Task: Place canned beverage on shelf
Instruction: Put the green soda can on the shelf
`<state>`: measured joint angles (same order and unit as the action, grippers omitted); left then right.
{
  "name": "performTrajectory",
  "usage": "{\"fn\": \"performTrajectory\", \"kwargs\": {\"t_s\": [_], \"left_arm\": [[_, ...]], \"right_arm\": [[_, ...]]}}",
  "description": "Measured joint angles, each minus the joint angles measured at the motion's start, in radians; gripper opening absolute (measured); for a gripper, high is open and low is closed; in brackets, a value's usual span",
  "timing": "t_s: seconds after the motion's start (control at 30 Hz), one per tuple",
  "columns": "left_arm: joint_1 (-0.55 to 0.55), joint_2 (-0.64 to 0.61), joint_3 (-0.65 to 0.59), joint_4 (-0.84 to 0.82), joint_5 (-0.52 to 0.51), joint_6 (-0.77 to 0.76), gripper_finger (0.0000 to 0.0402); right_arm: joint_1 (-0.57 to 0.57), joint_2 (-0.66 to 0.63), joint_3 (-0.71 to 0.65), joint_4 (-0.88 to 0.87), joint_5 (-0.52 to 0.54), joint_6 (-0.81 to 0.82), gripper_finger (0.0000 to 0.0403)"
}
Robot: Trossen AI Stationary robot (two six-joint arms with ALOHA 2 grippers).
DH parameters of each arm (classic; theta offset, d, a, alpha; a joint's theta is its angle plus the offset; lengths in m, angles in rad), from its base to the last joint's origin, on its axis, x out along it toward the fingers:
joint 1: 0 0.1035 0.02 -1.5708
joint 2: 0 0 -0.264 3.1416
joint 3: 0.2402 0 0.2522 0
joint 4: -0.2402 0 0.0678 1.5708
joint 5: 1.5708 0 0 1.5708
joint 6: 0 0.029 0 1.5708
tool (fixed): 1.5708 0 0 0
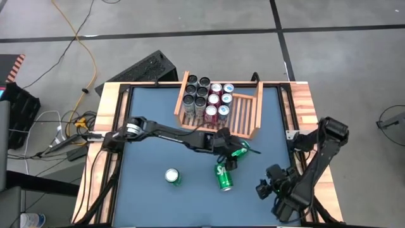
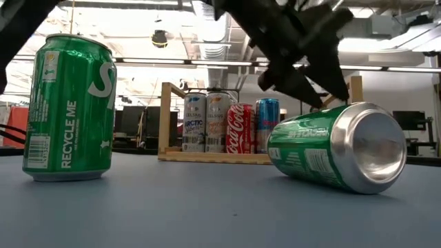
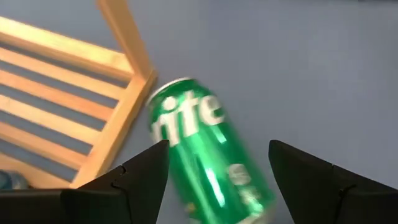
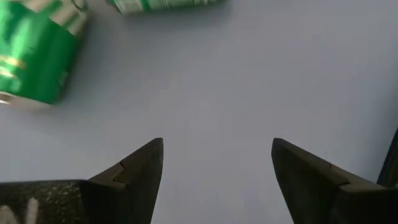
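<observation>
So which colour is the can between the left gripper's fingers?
Green with white lettering; the can shows best in the left wrist view.

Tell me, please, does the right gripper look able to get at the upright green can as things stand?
Probably yes: the right gripper is open over bare table, and only the tipped green can lies partly between it and the upright green can; the left gripper is farther back.

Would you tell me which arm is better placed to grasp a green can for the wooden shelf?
The left. Its open hand straddles a green Sprite can beside the light wooden slatted shelf, while the right hand waits open near the table's right edge, holding nothing.
</observation>
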<state>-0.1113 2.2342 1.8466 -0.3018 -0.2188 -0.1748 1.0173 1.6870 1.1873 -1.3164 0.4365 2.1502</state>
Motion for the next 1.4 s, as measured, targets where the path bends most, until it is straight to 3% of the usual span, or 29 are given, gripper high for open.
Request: {"fn": "performTrajectory", "kwargs": {"t_s": [0.23,0.4,0.67,1.03,1.4], "left_arm": [[0.012,0.074,0.053,-0.024,-0.055,0.022,0.0261],[0.029,0.096,0.041,-0.044,0.05,-0.036,0.0261],[0.033,0.117,0.04,-0.093,0.124,-0.02,0.0261],[0.024,0.118,0.068,-0.255,0.209,0.095,0.0261],[-0.011,0.116,0.066,-0.324,0.267,0.333,0.0272]], "right_arm": [[0.002,0.053,0.0,0.046,-0.015,0.0,0.0285],[0.002,0.053,0.0,0.072,-0.016,-0.001,0.0285],[0.002,0.053,0.0,0.082,-0.016,-0.002,0.0285],[0.002,0.053,0.0,0.084,-0.012,-0.004,0.0286],[0.002,0.053,0.0,0.107,-0.009,-0.009,0.0286]]}}
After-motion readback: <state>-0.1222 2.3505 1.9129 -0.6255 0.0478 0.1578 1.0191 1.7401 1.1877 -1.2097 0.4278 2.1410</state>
